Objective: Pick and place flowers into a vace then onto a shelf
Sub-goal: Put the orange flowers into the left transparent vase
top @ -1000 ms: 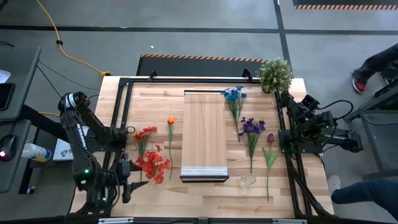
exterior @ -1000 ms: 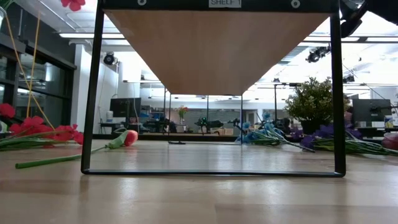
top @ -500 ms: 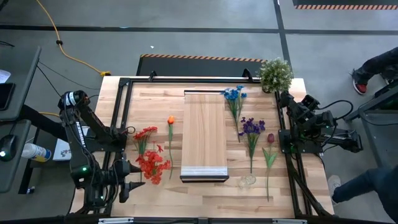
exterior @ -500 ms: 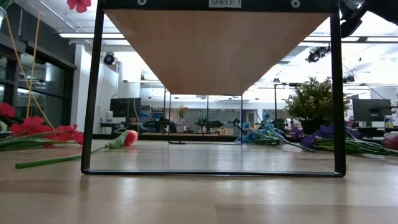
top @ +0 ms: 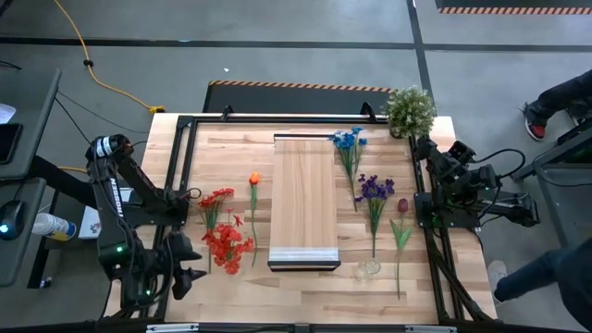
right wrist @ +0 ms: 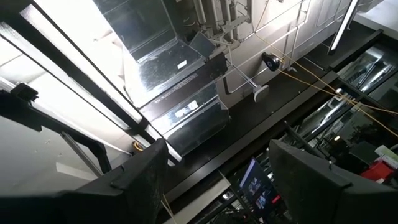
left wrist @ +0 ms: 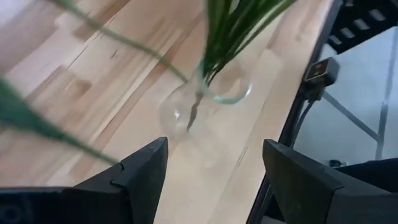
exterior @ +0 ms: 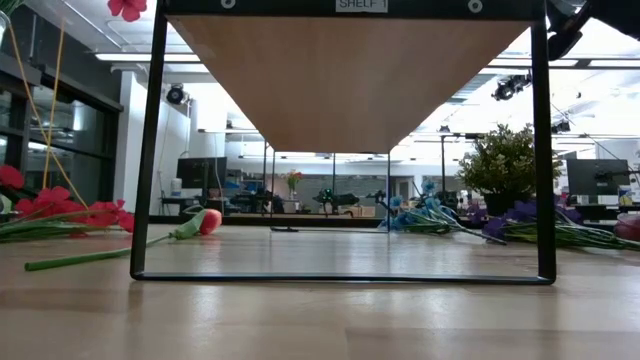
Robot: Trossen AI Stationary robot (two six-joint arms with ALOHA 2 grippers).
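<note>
Your left gripper (top: 190, 265), fingers spread and holding nothing, sits just beside the red long-stemmed artificial flowers (top: 226, 246); your right gripper, also spread, points ceilingward.

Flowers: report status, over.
Left gripper open, short of vase holding green stems. Right gripper open, parked, aimed at ceiling. Other flowers flat on table; shelf bare.

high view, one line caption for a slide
Flowers lie either side of the raised shelf; the left arm moves, the right waits at the table's edge.
</note>
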